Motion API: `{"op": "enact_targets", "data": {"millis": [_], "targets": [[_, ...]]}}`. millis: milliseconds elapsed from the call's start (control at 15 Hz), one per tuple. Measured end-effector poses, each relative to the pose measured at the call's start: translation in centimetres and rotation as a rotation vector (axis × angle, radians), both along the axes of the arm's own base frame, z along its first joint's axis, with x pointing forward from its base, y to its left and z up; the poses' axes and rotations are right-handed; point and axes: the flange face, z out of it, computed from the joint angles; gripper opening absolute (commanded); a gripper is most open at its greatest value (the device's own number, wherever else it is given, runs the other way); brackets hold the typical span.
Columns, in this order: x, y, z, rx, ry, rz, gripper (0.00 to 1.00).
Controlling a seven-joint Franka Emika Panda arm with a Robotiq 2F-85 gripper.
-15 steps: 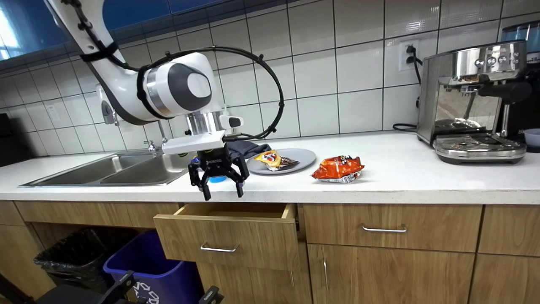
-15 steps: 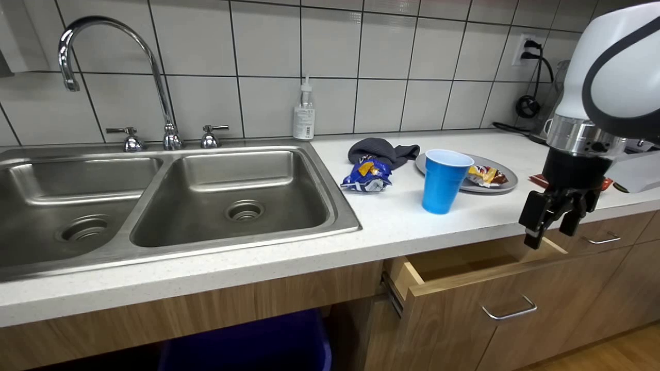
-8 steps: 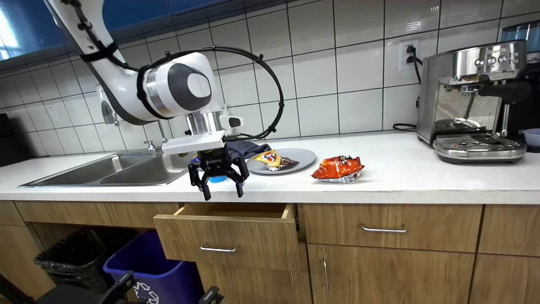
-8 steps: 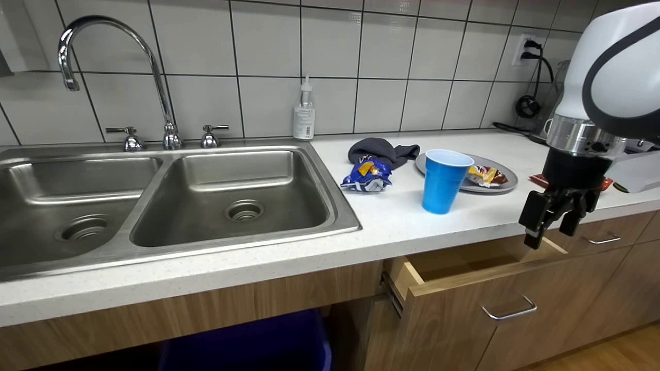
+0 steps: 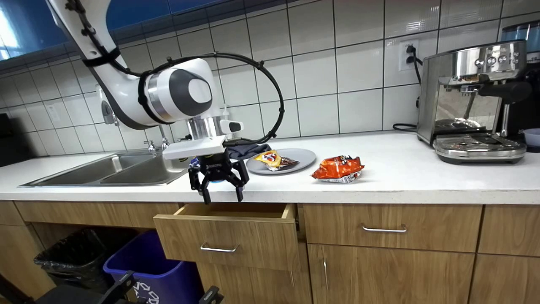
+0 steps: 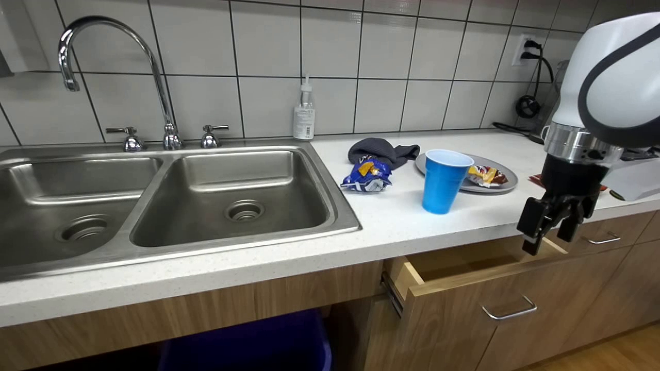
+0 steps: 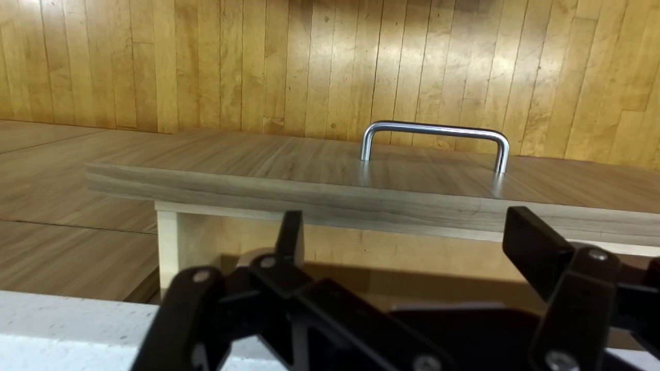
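Far L, in an exterior view: black-lined bin (image 5: 76, 253), w/ blue recycling bin (image 5: 177, 285) next to it, both below counter level. Above: SS dbl-bowl sink (image 6: 232, 178) w/ gooseneck faucet (image 6: 103, 20); pump bottle (image 6: 304, 121) stands at its back R corner. Panda arm (image 5: 122, 88) slants down from upper L. Next, on white countertop (image 5: 400, 169): blue chip bag (image 6: 367, 175) just in front of dark gray cloth (image 6: 379, 148), then upright blue plastic cup (image 6: 442, 188).

Ctr: wood drawer (image 5: 257, 242) stands open under the counter edge, chrome bar handle (image 7: 438, 129) on its front. Gripper (image 5: 223, 199) points down just above the drawer opening, fingers spread wide, apart from drawer & handle; in wrist view the fingertips show against the drawer's inside & front edge.

Further R on the countertop: gray plate (image 5: 306, 157) w/ yellow-&-brown snack bag (image 5: 272, 159) on it; then orange chip bag (image 5: 338, 168), silvery underside showing, near the plate but not touching. Below it, closed drawer (image 5: 350, 219).

Far R, well apart from gripper: SS espresso machine (image 5: 468, 105), wall outlet (image 5: 403, 61) behind & L of it w/ black plug in; small pale bowl (image 5: 532, 137) cut off at the edge.
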Motion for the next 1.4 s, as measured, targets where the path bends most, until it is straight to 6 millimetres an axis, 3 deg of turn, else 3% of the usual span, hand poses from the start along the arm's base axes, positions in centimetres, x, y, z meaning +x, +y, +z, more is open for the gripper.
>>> {"op": "enact_targets", "data": {"millis": [1400], "targets": [[2.4,3.0,-6.6,0.076,-0.145,-0.037,1.0]]}}
